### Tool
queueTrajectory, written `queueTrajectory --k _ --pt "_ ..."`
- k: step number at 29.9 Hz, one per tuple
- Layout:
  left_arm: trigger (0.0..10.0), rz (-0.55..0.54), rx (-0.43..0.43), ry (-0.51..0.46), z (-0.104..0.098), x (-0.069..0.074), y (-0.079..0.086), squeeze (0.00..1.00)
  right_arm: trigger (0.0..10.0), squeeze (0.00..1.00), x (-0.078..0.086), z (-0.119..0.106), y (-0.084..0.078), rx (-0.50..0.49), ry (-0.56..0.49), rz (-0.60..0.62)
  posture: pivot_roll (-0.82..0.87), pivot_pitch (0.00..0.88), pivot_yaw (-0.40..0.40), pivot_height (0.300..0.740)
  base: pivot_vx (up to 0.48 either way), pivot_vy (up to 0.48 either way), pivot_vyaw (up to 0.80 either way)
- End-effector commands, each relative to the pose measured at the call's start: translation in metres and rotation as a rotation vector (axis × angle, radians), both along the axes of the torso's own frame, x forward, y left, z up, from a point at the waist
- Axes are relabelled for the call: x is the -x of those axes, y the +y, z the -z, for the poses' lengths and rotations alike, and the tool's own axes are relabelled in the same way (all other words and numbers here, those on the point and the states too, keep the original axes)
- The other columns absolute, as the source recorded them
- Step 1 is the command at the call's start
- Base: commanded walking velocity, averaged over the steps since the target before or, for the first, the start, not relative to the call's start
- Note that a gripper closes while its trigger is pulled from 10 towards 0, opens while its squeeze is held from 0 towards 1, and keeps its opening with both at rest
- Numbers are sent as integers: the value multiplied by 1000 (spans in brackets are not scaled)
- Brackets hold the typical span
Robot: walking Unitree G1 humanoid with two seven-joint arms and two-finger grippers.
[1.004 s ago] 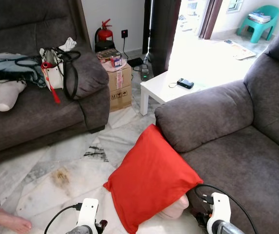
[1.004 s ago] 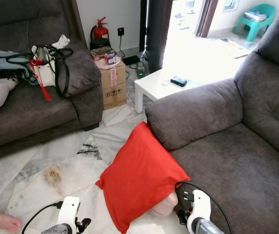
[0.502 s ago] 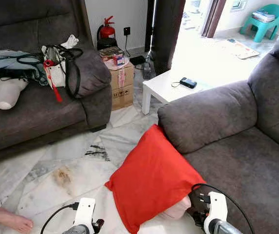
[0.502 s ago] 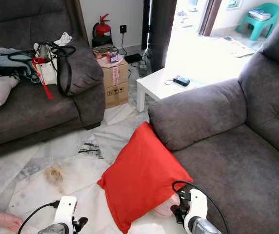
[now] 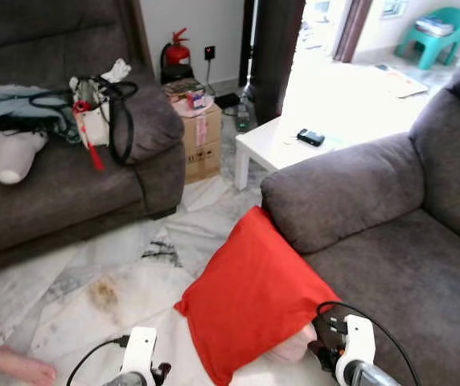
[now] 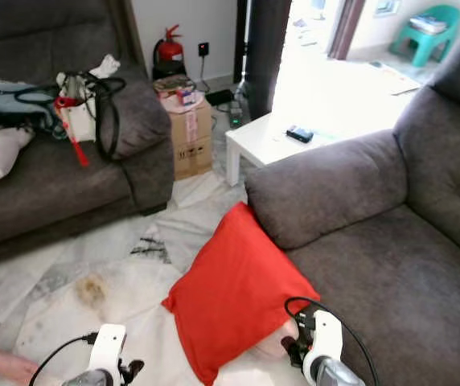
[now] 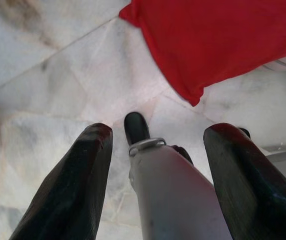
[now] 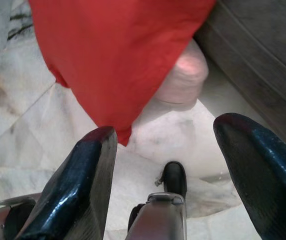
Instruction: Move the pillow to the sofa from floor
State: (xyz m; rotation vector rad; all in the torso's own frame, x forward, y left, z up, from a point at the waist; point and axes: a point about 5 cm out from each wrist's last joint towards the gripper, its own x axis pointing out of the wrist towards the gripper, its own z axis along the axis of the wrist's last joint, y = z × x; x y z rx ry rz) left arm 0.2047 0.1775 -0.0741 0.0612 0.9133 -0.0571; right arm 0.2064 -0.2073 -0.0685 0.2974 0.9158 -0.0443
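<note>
Red pillow (image 5: 250, 301) on floor (image 5: 93, 273), propped on sofa (image 5: 391, 265), ahead of both claws. Looks soft, light, floppy; best pinch lower corner. Left claw (image 7: 155, 150) wide, empty; right claw (image 8: 170, 145) wide, empty.

Head eyes look down; wrist cameras face floor, all sharing the red pillow (image 5: 250, 301).

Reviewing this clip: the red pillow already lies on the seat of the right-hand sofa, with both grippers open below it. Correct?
Not quite. In the left eye view the red pillow stands on the floor, leaning against the sofa front. Both the left gripper and right gripper are open.
</note>
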Motion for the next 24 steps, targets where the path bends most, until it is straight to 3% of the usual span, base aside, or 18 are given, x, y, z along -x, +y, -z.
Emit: queueTrajectory --k 1,11,14,19,24 --pt "10000 8 -2 15 2 3 -1 0 10000 0 3 1 -2 -1 5 17 -2 58 -24 740 0 0 0" --pt "10000 10 -3 14 2 3 -1 0 10000 0 3 1 -2 2 4 20 -2 47 -20 740 0 0 0" --pt "10000 11 -3 14 2 3 0 0 10000 0 3 1 -2 -2 5 26 -2 46 -19 740 247 0 0" --pt "10000 13 -6 14 2 3 0 0 10000 0 3 1 -1 -1 8 18 -3 45 -19 740 258 0 -653" --pt "10000 14 -5 14 2 4 -1 0 10000 0 3 1 -2 11 8 16 -5 44 -19 740 267 0 0"
